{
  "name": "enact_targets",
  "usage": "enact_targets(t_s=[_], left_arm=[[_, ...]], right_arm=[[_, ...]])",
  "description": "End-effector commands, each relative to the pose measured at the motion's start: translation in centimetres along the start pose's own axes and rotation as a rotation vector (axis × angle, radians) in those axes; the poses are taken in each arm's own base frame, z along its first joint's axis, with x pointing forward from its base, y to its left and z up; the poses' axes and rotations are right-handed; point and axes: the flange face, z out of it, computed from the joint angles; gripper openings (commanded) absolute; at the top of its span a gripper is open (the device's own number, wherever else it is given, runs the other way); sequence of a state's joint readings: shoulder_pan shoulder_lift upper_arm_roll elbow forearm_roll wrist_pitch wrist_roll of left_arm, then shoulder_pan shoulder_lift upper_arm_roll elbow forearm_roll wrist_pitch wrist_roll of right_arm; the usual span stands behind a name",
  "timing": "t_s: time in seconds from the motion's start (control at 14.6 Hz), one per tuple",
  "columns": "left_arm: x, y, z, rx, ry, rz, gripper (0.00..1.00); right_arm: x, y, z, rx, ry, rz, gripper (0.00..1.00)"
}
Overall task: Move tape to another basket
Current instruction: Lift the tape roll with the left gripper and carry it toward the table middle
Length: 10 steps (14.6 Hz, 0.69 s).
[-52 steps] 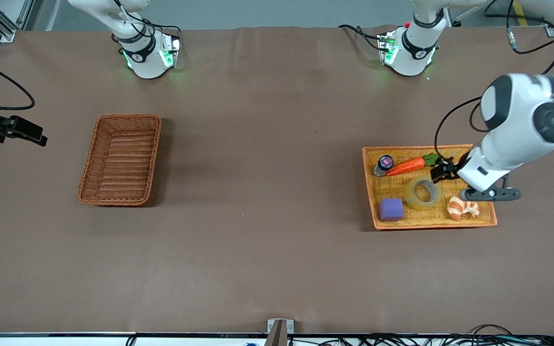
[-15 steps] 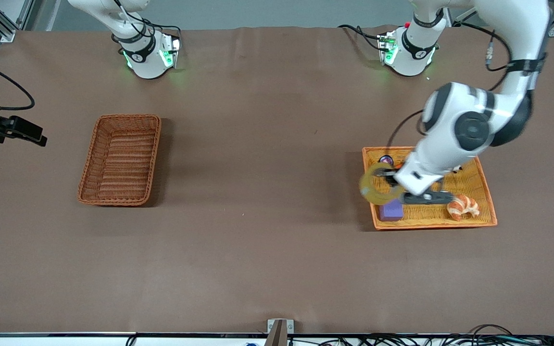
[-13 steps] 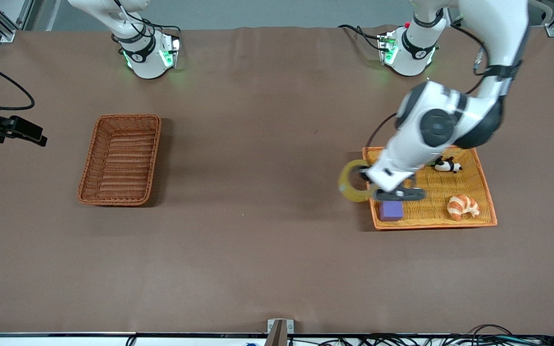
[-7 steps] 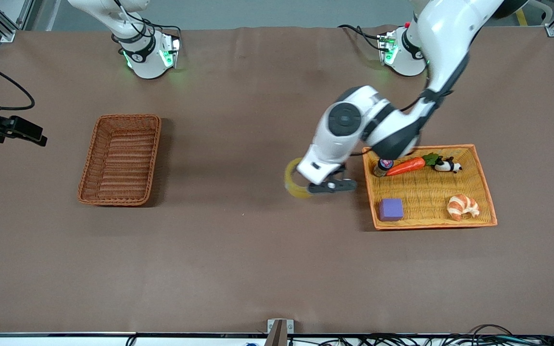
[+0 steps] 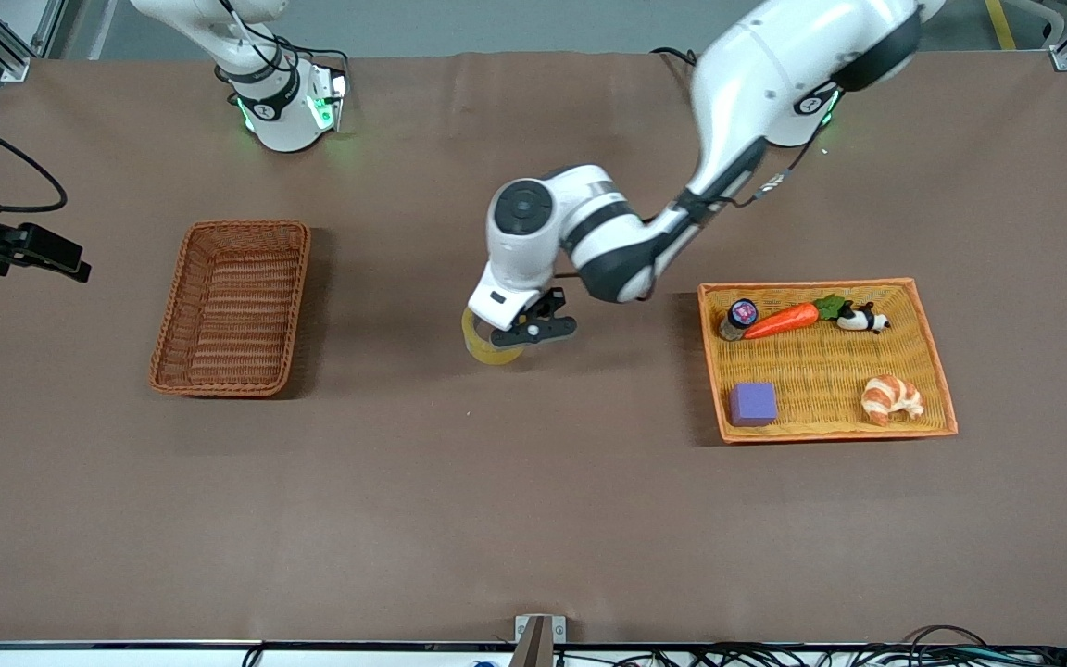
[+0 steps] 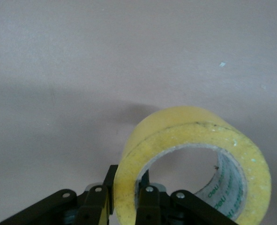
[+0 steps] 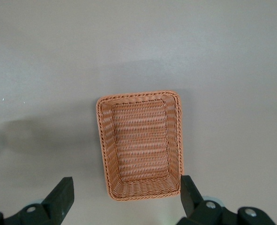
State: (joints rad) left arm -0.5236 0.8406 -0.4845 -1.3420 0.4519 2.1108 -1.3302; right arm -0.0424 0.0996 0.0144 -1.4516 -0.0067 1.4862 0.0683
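My left gripper (image 5: 500,335) is shut on the tape (image 5: 482,346), a yellowish roll that it holds on edge a little above the bare table, between the tray and the basket. In the left wrist view the two fingers (image 6: 100,202) pinch the wall of the tape (image 6: 194,150), one outside and one inside the hole. The dark reddish-brown wicker basket (image 5: 232,308) stands empty toward the right arm's end of the table. My right gripper (image 7: 126,201) is open, high over the basket (image 7: 140,143), and waits.
A flat orange-yellow tray (image 5: 830,432) toward the left arm's end holds a carrot (image 5: 782,320), a small bottle (image 5: 737,318), a panda toy (image 5: 862,320), a purple block (image 5: 753,404) and a croissant (image 5: 892,398).
My left gripper has lifted the tape out of the tray and carried it toward the right arm's end, from the tray's edge to over the bare table. The right arm has not moved.
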Motion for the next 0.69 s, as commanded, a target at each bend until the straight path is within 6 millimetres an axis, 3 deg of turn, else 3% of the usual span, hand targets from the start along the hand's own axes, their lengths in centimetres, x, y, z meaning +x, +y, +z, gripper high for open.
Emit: enact_targets(t_s=[0.0,0.14,0.41,0.48,0.55,0.62], left_arm=[[-0.9,2.7,2.4,0.034,0.098,-0.127,0.14],[-1.8,3.1,2.6,0.031,0.102,-0.183,0.21],[-3.8,3.9,3.5,0.041,0.131,-0.202,0.51],[-3.6,3.7,3.6,0.045,0.135,-0.203,0.64],[-3.2,3.6,3.0,0.043,0.140,-0.195,0.88],[-2.7,3.3,2.5,0.050,0.141,-0.189,1.00]], right_arm=[[-0.4,0.3,-0.2,0.022,0.001,-0.006,1.00],[-0.4,0.2,-0.2,0.022,0.004,-0.007,1.00],[0.0,0.3,-0.3,0.023,0.028,-0.006,1.00],[0.1,0.4,-0.3,0.022,0.035,-0.004,1.00],[0.2,0.3,-0.3,0.022,0.036,-0.005,1.00],[0.3,0.3,-0.3,0.023,0.045,-0.005,1.00]])
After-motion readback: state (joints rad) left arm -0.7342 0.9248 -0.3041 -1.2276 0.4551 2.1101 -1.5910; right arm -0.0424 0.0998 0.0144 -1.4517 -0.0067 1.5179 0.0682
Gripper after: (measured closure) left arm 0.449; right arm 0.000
